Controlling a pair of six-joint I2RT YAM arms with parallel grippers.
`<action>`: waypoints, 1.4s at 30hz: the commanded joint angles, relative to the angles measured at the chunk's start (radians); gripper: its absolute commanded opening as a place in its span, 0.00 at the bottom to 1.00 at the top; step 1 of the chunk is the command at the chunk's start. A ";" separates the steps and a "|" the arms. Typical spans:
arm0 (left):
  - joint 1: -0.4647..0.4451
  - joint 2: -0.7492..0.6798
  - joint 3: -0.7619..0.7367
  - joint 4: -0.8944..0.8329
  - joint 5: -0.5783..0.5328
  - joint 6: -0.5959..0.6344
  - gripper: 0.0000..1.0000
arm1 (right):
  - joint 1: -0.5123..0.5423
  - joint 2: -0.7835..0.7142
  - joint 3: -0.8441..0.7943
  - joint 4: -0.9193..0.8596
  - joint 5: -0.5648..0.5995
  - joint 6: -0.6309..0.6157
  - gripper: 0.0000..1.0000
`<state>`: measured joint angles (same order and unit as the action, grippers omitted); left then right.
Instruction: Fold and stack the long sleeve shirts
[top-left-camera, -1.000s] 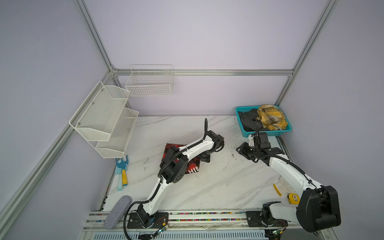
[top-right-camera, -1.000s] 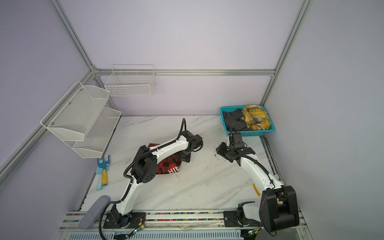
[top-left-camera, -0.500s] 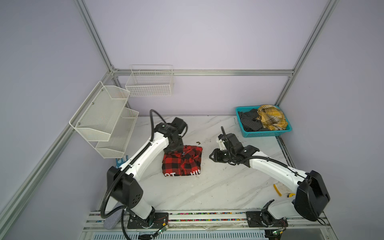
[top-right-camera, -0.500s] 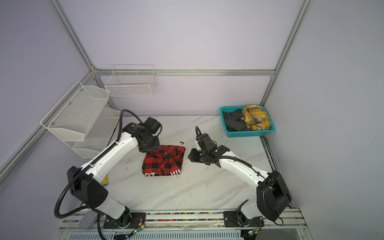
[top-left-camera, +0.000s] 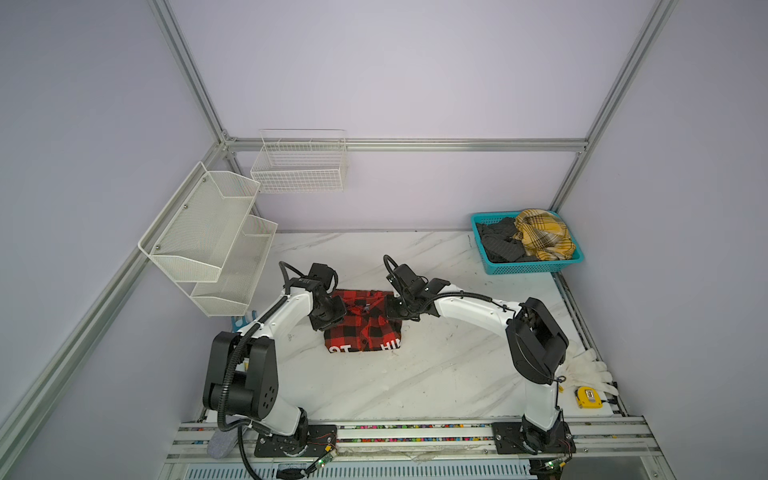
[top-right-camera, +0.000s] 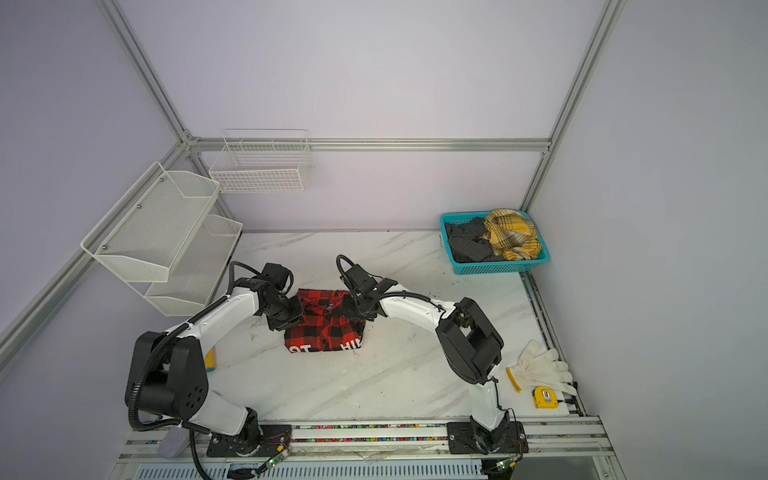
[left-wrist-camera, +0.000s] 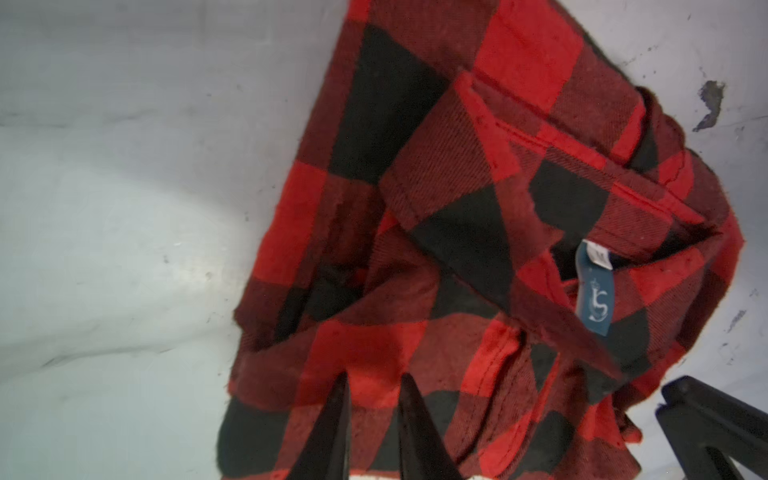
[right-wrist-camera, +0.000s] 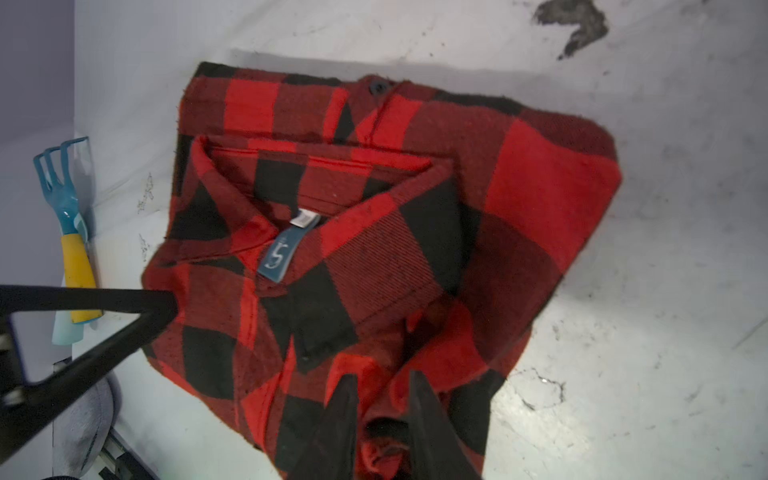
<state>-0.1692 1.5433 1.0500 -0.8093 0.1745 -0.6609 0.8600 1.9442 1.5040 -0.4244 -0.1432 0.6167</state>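
Shirt (top-left-camera: 365, 328) lies collar (top-left-camera: 368, 301) rearward, long axis seemingly front-to-back

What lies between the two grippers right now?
The collar end of the red-and-black check shirt, blue neck label showing, lies between the left gripper and right gripper. Both top views show it, and both wrist views.
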 joint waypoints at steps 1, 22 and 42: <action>-0.026 -0.005 -0.052 0.117 0.092 0.000 0.18 | 0.053 -0.026 0.051 -0.065 0.060 0.005 0.23; -0.233 0.108 -0.052 0.225 0.083 -0.067 0.12 | -0.150 -0.152 -0.343 -0.079 0.102 0.105 0.16; 0.069 -0.042 0.036 0.053 0.119 0.052 0.57 | -0.113 -0.062 -0.080 -0.022 -0.038 -0.087 0.57</action>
<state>-0.1303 1.4891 1.0458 -0.7547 0.2417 -0.6422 0.7513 1.8160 1.3994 -0.4759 -0.1452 0.5442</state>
